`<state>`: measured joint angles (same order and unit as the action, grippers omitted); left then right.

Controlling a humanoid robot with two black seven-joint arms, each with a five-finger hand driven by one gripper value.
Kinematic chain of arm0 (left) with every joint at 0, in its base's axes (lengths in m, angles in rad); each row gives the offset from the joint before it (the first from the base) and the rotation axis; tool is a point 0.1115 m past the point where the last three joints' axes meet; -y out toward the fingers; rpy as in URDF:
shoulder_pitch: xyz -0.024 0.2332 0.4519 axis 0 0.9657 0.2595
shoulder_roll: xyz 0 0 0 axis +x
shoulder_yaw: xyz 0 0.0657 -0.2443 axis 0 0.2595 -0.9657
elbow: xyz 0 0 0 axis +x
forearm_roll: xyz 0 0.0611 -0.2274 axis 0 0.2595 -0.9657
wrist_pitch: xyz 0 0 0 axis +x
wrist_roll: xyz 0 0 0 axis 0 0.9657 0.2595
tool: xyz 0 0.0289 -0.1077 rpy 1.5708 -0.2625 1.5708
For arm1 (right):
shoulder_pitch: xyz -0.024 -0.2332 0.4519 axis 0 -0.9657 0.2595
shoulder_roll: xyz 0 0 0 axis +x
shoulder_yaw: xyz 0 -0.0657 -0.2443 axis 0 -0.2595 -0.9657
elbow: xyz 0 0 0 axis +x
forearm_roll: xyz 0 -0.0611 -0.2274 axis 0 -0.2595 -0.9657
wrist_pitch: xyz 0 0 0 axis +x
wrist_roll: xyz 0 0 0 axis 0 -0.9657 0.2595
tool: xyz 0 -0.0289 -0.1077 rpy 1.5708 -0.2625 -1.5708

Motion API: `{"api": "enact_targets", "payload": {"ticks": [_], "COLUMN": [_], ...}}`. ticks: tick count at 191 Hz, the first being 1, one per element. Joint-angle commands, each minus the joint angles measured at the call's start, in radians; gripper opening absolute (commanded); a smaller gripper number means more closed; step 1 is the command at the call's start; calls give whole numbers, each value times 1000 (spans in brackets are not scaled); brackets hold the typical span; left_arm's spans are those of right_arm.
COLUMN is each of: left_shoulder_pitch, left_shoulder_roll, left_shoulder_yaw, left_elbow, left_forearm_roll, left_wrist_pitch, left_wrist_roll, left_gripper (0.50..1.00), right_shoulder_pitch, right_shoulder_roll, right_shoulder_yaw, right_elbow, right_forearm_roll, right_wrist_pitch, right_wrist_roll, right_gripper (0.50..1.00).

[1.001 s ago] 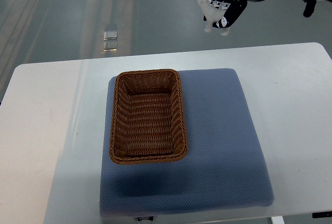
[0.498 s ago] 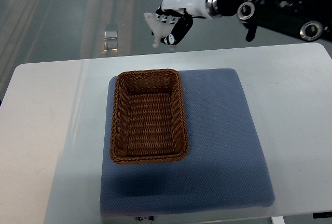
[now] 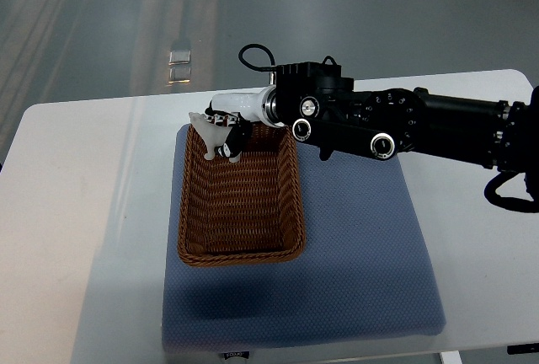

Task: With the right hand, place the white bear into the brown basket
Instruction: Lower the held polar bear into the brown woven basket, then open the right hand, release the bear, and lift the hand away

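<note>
A: Left to right, what is on the bench?

B: White table (image 3: 76, 212), bare on its left side. On it lies a blue-grey cushion mat (image 3: 362, 254), and on the mat's left half sits the brown basket (image 3: 240, 250), rectangular, wicker, long axis running away from the robot. Nothing rests on the basket's floor.

A: Where is the white bear?

B: The white bear (image 3: 205, 132) is over the basket's far left corner, at about rim level. It is off the basket floor; whether it touches the rim cannot be told from this angle.

A: What holds it?

B: The right hand (image 3: 226, 135). Its fingers are wrapped around the bear, with dark finger segments showing just right of the white body. Grip is closed on the toy.

A: And the arm?

B: The right arm (image 3: 404, 124), black with round joint caps, enters from the right edge and crosses above the mat's far part to the basket's far end. A black cable loops above the wrist.

A: Beyond the table?

B: Grey floor, with a small bright metal plate (image 3: 178, 52) set in it.
</note>
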<state>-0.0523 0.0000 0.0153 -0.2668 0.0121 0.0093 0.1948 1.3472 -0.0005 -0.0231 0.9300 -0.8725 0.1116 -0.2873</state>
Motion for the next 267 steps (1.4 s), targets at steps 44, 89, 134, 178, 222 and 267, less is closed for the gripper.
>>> {"api": "enact_targets", "payload": {"ticks": [44, 89, 134, 178, 222, 267], "left_shoulder_pitch": [0, 0, 0, 0, 0, 0], "left_shoulder_roll": [0, 0, 0, 0, 0, 0], "left_shoulder_yaw": [0, 0, 0, 0, 0, 0], "left_elbow": [-2, 0, 0, 0, 0, 0], "left_forearm_roll": [0, 0, 0, 0, 0, 0], "left_wrist_pitch": [0, 0, 0, 0, 0, 0], "left_wrist_roll": [0, 0, 0, 0, 0, 0], "left_gripper": [1000, 1000, 1000, 1000, 1000, 1000], "right_shoulder_pitch": [-91, -122, -129, -129, -126, -117], "right_shoulder_roll": [1, 1, 1, 1, 1, 1], "right_shoulder_yaw": [0, 2, 2, 2, 5, 22], "right_elbow": [-30, -31, -31, -31, -31, -30], "right_forearm_roll": [-59, -59, -60, -60, -59, -54], "right_wrist_pitch": [-30, -49, -50, -50, -50, -50], "right_wrist_roll": [31, 37, 39, 42, 43, 43], "right_gripper": [533, 586, 637, 656, 723, 829]}}
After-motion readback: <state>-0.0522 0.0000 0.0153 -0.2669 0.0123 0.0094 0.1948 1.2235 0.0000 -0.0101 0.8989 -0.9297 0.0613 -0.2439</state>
